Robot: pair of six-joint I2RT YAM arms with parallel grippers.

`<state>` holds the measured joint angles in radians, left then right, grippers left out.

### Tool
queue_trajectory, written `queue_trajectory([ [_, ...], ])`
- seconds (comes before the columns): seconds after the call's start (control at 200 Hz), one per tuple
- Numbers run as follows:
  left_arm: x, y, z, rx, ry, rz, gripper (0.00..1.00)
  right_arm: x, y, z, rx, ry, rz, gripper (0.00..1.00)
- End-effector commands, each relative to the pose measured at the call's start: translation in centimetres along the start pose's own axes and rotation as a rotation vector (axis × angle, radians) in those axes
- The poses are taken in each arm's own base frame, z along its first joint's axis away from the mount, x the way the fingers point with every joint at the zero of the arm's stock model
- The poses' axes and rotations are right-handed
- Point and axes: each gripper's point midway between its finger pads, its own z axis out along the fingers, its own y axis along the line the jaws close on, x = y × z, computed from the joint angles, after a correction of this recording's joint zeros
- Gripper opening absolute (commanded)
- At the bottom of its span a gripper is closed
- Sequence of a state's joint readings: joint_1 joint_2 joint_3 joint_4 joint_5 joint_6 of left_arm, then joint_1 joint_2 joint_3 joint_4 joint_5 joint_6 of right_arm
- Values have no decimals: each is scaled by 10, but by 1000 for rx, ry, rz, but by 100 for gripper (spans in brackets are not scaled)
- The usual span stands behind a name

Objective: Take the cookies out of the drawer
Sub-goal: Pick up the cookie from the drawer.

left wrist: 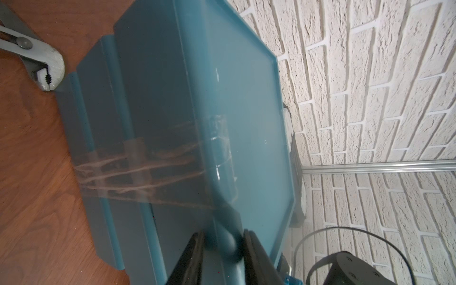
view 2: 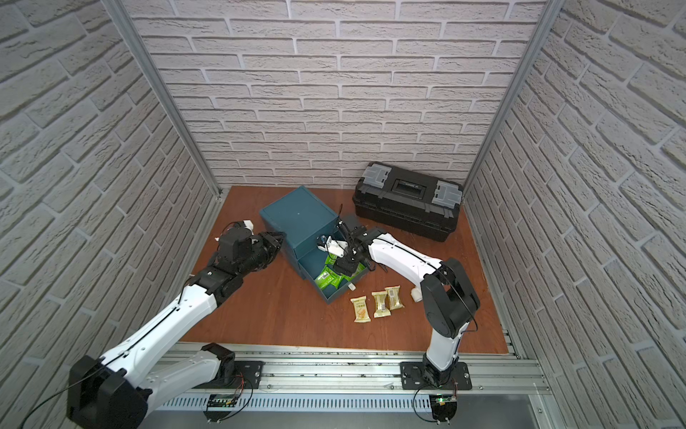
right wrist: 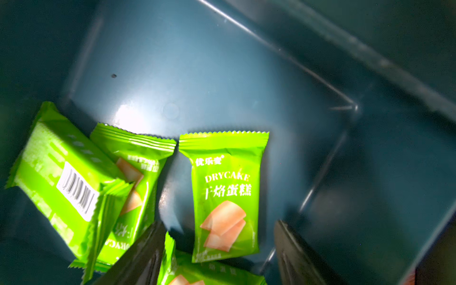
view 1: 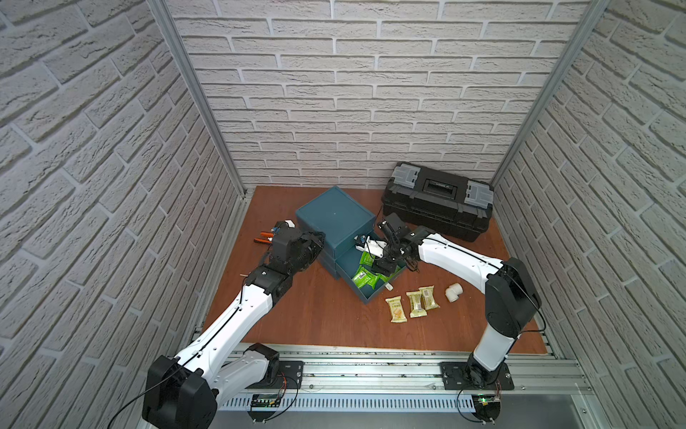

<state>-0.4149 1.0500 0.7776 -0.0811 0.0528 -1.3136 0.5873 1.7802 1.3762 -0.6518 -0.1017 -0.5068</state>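
Several bright green cookies (view 1: 365, 276) (view 2: 326, 278) lie in the pulled-out drawer (view 1: 371, 299) (view 2: 328, 297) of a teal cabinet (view 1: 336, 217) (view 2: 297, 219). My right gripper (view 1: 383, 267) (view 2: 343, 267) (right wrist: 218, 223) is down inside the drawer, open. In the right wrist view one green packet (right wrist: 224, 192) lies between its fingers and others (right wrist: 134, 172) lie beside it. Three pale gold cookies (view 1: 415, 304) (view 2: 380, 304) lie on the table in front of the drawer. My left gripper (view 1: 319, 240) (view 2: 280, 239) (left wrist: 223, 237) is shut on the cabinet's side edge (left wrist: 229, 222).
A black toolbox (view 1: 438, 200) (view 2: 408, 200) stands at the back right. A white pipe elbow (view 1: 453, 292) (view 2: 415, 295) lies right of the gold packets. Pliers (view 1: 265, 237) (left wrist: 37, 64) lie left of the cabinet, behind my left wrist. Brick walls enclose the wooden table (view 1: 315, 323).
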Motion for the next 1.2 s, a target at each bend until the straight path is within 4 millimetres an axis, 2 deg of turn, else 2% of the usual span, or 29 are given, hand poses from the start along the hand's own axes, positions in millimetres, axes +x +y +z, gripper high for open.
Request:
queue_trajectory([
  [0.0,20,49,4,-164,74,-4,31,-15,-13,-1,46,-26,34,73],
  [0.475,20,49,4,-168,76,-3,31,-10,-18,19,42,32,53,67],
  [0.64,21,49,4,-168,78,-3,31,-10,-2,22,-13,42,15,63],
  [0.825,20,48,5,-165,77,-3,31,-21,14,13,-53,-19,0,57],
  [1.02,20,49,4,-170,76,-4,31,-31,-1,-2,34,-90,90,57],
  [1.195,20,49,3,-169,74,-4,31,-21,-4,13,41,-40,146,60],
])
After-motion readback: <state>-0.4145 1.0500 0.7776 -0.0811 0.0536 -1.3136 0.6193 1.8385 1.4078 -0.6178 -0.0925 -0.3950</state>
